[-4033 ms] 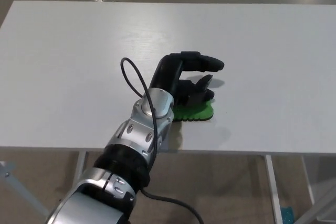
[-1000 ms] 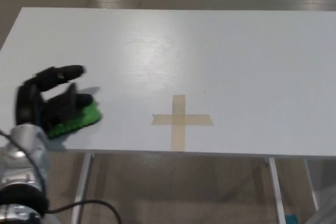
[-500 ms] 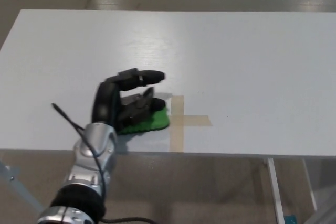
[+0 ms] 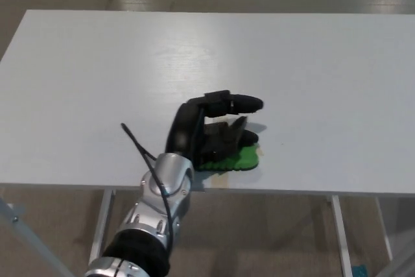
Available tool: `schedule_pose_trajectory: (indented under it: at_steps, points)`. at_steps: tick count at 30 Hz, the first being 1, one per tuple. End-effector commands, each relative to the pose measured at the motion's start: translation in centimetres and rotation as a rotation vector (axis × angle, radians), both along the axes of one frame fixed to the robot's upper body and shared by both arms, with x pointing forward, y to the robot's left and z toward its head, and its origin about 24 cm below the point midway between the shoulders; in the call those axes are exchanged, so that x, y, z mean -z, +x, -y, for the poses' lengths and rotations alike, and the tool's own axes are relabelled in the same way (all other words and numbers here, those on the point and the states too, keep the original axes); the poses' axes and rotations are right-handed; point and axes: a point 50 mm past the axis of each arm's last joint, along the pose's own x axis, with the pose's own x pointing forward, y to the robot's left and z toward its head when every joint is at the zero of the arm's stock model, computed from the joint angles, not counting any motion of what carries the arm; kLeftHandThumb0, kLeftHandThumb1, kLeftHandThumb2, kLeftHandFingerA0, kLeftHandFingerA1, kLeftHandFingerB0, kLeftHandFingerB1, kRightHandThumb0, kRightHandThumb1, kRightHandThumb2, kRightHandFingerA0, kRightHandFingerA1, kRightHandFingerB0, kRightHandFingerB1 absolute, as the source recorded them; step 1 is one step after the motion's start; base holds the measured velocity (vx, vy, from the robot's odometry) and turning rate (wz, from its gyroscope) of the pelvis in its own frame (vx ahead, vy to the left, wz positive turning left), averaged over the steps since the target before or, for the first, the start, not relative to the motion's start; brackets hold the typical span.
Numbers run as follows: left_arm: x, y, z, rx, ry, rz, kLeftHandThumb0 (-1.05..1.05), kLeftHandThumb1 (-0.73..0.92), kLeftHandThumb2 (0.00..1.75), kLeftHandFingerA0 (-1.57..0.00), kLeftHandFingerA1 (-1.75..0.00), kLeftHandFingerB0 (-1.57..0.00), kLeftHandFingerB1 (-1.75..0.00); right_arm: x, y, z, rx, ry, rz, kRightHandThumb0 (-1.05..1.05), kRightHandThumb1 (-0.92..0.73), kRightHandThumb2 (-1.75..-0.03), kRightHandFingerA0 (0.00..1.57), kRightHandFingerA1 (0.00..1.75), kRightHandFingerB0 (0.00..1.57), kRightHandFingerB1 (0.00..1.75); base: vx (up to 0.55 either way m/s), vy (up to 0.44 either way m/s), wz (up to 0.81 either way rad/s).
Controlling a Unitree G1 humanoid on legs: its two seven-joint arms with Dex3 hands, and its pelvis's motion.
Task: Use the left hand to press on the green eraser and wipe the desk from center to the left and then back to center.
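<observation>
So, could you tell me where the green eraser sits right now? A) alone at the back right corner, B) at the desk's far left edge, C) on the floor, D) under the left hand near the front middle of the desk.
D: the left hand presses on the green eraser near the front middle of the desk.

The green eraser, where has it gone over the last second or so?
The left hand, pressing on the green eraser, slid it from just left of center rightward to the center, covering most of the tape cross. The hand stayed on the eraser; the white desk is unchanged.
</observation>
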Motion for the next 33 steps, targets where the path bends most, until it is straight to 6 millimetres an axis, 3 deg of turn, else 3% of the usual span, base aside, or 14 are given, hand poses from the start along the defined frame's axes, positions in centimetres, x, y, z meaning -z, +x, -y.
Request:
schedule_pose_trajectory:
  at_steps: [1,8,9,10,11,14,15,16,17,22,23,26,28,33]
  points:
    - [1.1,-0.8,2.0,0.066,0.068,-0.076,-0.24,0.77,0.65,-1.07,-0.52,-0.99,-0.49,0.0,-0.1,-0.1,0.011,0.000,0.002,-0.44,-0.75,-0.63,0.70,0.53,0.61,0.40,0.00,0.000,0.00]
    - [0.8,-0.7,2.1,0.078,0.080,-0.065,-0.27,0.76,0.64,-1.05,-0.51,-0.86,-0.46,0.0,-0.1,0.1,-0.005,-0.012,-0.005,-0.43,-0.75,-0.63,0.69,0.53,0.60,0.40,0.00,0.000,0.00]
    - [0.6,-0.7,1.8,0.090,0.091,-0.050,-0.48,0.64,0.60,-0.31,-0.32,-0.31,-0.32,0.0,-0.1,0.0,-0.008,-0.016,-0.005,-0.43,-0.75,-0.63,0.69,0.53,0.60,0.40,0.00,0.000,0.00]
    - [0.5,-0.7,1.6,0.098,0.099,-0.039,-0.48,0.64,0.60,-0.31,-0.32,-0.31,-0.32,0.0,-0.1,0.0,-0.009,-0.018,-0.005,-0.43,-0.75,-0.63,0.69,0.53,0.60,0.40,0.00,0.000,0.00]
    - [0.1,-0.5,1.3,0.128,0.105,-0.020,-0.75,0.46,0.78,0.00,0.00,-0.11,-0.24,-0.1,0.0,0.0,-0.010,-0.020,-0.003,-0.43,-0.75,-0.63,0.70,0.53,0.60,0.40,0.00,0.000,0.00]
    - [-0.5,-0.3,1.1,0.169,0.112,0.002,-0.75,0.46,0.78,0.00,0.00,-0.11,-0.24,-0.1,0.0,0.0,-0.012,-0.023,0.000,-0.43,-0.75,-0.63,0.70,0.53,0.60,0.40,0.00,0.000,0.00]
    - [-1.2,0.0,0.7,0.186,0.127,0.028,-0.77,0.55,0.57,0.00,0.00,0.00,-0.24,-0.1,0.0,0.0,-0.016,-0.025,0.000,-0.43,-0.75,-0.63,0.69,0.52,0.59,0.40,0.00,0.000,0.00]
    - [-1.6,0.2,0.4,0.199,0.139,0.048,-0.77,0.55,0.57,0.00,0.00,0.00,-0.24,-0.1,0.0,0.0,-0.019,-0.026,0.001,-0.43,-0.75,-0.63,0.69,0.52,0.59,0.40,0.00,0.000,0.00]
    - [-3.5,1.0,-0.7,0.222,0.176,0.118,-0.83,0.47,0.84,0.00,0.00,0.00,-0.16,-0.1,0.0,0.1,-0.021,-0.022,-0.002,-0.43,-0.75,-0.63,0.70,0.52,0.59,0.40,0.00,0.000,0.00]
    - [-6.1,1.6,-2.1,0.254,0.231,0.204,-0.83,0.47,0.84,0.00,0.00,0.00,-0.16,0.0,-0.1,0.2,-0.020,-0.016,-0.008,-0.43,-0.75,-0.63,0.70,0.52,0.59,0.40,0.00,0.000,0.00]
    - [-6.8,1.8,-2.4,0.259,0.241,0.225,-0.84,0.58,0.57,0.00,0.00,0.00,-0.18,0.0,-0.2,0.2,-0.019,-0.014,-0.008,-0.42,-0.75,-0.63,0.70,0.52,0.59,0.40,0.00,0.000,0.00]
    - [-8.0,2.0,-3.0,0.269,0.258,0.255,-0.84,0.58,0.57,0.00,0.00,0.00,-0.18,0.0,-0.3,0.2,-0.018,-0.011,-0.008,-0.42,-0.75,-0.63,0.70,0.52,0.59,0.40,0.00,0.000,0.00]
    - [-12.9,1.7,-4.4,0.286,0.259,0.409,-0.86,0.58,0.58,0.00,0.00,0.00,-0.19,0.3,-0.3,0.1,-0.001,0.020,-0.027,-0.43,-0.75,-0.63,0.70,0.53,0.60,0.40,0.00,0.000,0.00]
    - [-17.6,-0.6,-5.2,0.351,0.184,0.571,-0.91,0.58,0.59,0.00,0.00,0.00,-0.27,0.5,-0.8,0.0,0.016,0.013,-0.040,-0.44,-0.75,-0.63,0.70,0.53,0.60,0.40,0.00,0.000,0.00]
